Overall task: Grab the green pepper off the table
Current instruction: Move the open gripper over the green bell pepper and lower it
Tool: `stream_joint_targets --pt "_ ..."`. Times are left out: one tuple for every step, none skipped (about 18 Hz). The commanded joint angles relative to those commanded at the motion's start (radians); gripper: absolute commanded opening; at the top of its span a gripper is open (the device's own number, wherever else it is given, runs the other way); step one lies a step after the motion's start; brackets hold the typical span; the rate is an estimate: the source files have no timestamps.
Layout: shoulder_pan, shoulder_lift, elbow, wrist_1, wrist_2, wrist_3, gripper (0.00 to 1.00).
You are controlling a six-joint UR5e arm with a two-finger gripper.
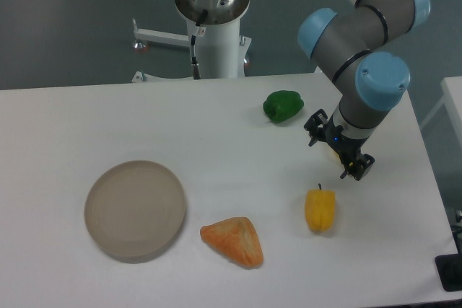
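Note:
The green pepper point(283, 106) lies on the white table point(180, 128) toward the back right, glossy and lumpy. My gripper point(338, 148) hangs to the right of it and a little nearer the front, apart from it. Its dark fingers point(357, 166) point down at the tabletop, and a yellow object sits between them, mostly hidden. The angle does not show how wide the jaws stand.
A yellow pepper point(320, 209) with a dark stem lies just in front of the gripper. An orange triangular pastry point(233, 241) sits at the front centre. A round beige plate point(135, 209) rests at the front left. The table's right edge is close to the arm.

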Motion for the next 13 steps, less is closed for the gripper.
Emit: stream_joint_targets --pt "0.0 0.0 0.0 0.0 0.0 0.0 1.0" --pt "0.0 0.0 0.0 0.0 0.0 0.0 1.0" --pt "0.0 0.002 0.0 0.0 0.0 0.0 1.0" --pt "0.0 0.002 0.0 -0.002 0.0 0.003 1.0" --pt "0.002 0.005 0.0 -0.008 0.0 0.005 1.0" --pt "0.002 0.009 -0.003 -0.009 0.0 0.006 1.0" --pt "0.002 0.024 -0.035 -0.005 0.0 0.017 1.0" --pt "0.002 0.044 -0.07 0.001 0.002 0.026 1.0" --pt "0.006 0.073 -0.115 0.003 0.002 0.056 1.0" --pt "0.024 0.099 -0.164 0.003 0.002 0.084 1.0" --pt "0.031 0.115 -0.202 0.003 0.003 0.107 1.0" --pt "0.034 0.138 -0.247 0.005 0.023 0.156 1.0" --pt "0.037 0.161 -0.291 0.003 0.066 0.205 1.0"
